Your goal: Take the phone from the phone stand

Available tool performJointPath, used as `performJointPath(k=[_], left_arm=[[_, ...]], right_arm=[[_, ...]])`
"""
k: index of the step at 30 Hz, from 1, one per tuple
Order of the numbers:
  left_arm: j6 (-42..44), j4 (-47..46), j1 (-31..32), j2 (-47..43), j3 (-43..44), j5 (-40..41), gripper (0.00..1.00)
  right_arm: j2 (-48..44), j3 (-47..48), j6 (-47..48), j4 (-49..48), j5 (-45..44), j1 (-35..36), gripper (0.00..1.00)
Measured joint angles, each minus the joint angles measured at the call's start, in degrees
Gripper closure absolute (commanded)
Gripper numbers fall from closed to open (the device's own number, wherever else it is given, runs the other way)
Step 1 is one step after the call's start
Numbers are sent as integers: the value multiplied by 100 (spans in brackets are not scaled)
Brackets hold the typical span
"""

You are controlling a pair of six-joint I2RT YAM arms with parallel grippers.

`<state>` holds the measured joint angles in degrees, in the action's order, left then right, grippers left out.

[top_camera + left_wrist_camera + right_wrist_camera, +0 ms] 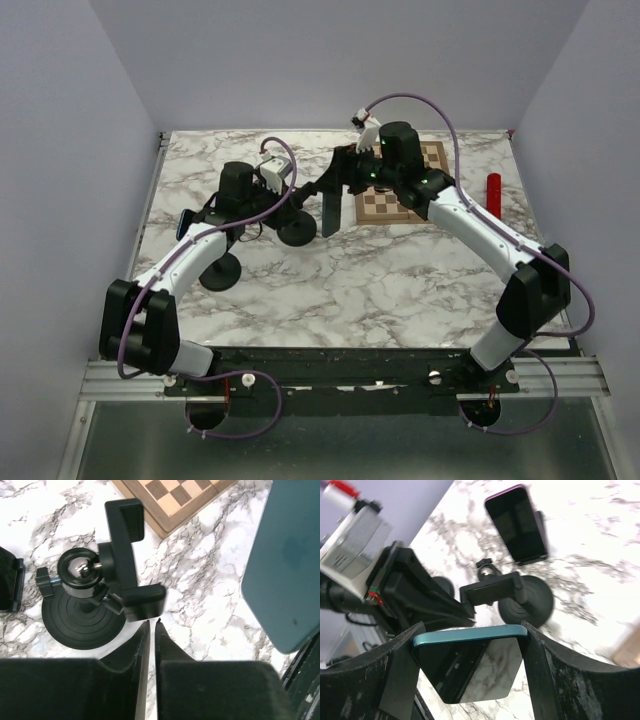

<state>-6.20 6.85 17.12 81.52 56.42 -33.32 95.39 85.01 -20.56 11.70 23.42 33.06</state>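
Your left claw (152,626) is pressed together on nothing. Its tips sit just short of the phone stand (118,575), whose empty cradle is right ahead of them, above the round base. To the right of that claw, and apart from the cradle, the phone (286,565) is held above the marble. It is clamped by its side edges in your right claw (470,647), with the stand just beyond those fingers. I judge the removal itself done, since the phone is out of the cradle. The put-down remains: carry the phone away from the stand and from the chessboard (385,205) beside your right claw, lower it flat onto bare marble, then let go.
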Motion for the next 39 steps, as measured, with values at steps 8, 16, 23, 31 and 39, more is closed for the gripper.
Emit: performJointPath(k=[8,16,23,31,39], left_arm=[[-155,136,111,-1097,9,553,45],[-247,-9,205,-2341,-238,1078,12],[-284,-293,476,-3191,-595,1751,8],[-328,-509,514,-3585,-778,2070,8],[-352,-549,590,-3593,-787,2127,8]], right_arm=[[-876,-566,-61,1272,-2356,2,99],[-979,-1473,-328,2605,-3950,-2,99],[-1080,-2090,-610,3226,-4242,-2,99],[-966,-2218,-896,3445,-4769,-28,99],[-933,-2516,-1456,2879,-4531,-1261,99]])
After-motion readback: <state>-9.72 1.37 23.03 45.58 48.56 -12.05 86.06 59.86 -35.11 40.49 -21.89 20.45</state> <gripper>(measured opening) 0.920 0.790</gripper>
